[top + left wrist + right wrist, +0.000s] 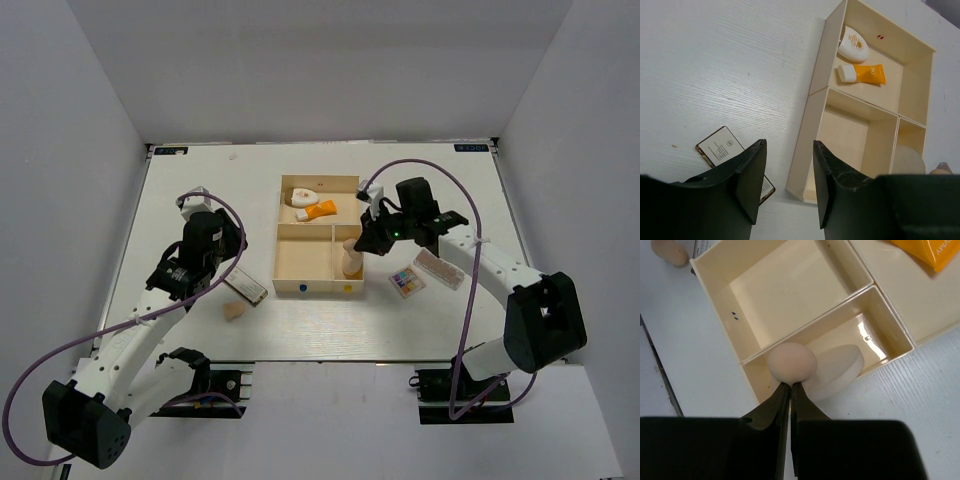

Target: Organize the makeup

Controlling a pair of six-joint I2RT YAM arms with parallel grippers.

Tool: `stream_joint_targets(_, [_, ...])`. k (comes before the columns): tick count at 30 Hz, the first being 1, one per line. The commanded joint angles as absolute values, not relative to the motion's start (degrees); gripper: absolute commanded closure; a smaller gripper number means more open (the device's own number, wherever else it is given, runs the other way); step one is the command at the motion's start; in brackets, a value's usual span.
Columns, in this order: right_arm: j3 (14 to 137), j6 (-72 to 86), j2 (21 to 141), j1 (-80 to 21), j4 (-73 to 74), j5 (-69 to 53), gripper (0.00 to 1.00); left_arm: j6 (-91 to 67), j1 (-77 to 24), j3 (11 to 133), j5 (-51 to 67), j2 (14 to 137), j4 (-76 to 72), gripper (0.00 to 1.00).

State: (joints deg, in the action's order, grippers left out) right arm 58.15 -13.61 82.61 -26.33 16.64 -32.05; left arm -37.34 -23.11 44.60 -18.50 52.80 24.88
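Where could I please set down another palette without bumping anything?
The box has its large near-left compartment bare, and the table is free at its far corners. Crowded: the small compartment, where the puff lies and the right gripper pinches a sponge; the multicoloured palette lies just right of it.

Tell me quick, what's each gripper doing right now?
Left gripper: open, holding nothing.
Right gripper: shut, pinching the beige egg sponge.

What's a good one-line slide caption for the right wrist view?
Right gripper pinching a beige sponge over the box's small compartment, where a round cream puff lies.
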Motion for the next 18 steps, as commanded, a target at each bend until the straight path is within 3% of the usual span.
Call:
stream_joint_targets(1, [57.7,-14.3,82.6,-27.3,12.9,-34.0,0.94,-37.3,-23.4,44.4,-17.8,52.5,23.9,0.48])
stream_joint_targets(10, [57.7,-14.6,86.5,-28.7,13.3,-32.2,0.75,-37.3,-23.4,44.3,-17.7,52.4,23.8,0.48])
stream_joint_targets(14, [57.7,-15.1,86.4,-29.0,13.8,-31.7,0.58,-37.3,-23.4,44.3,-17.6,52.4,23.9,0.47])
stream_joint_targets(18, [57.7,-15.3,85.8,-29.1,13.9,-31.6,0.52,-37.2,-23.4,44.2,-17.1,52.7,23.7,0.42])
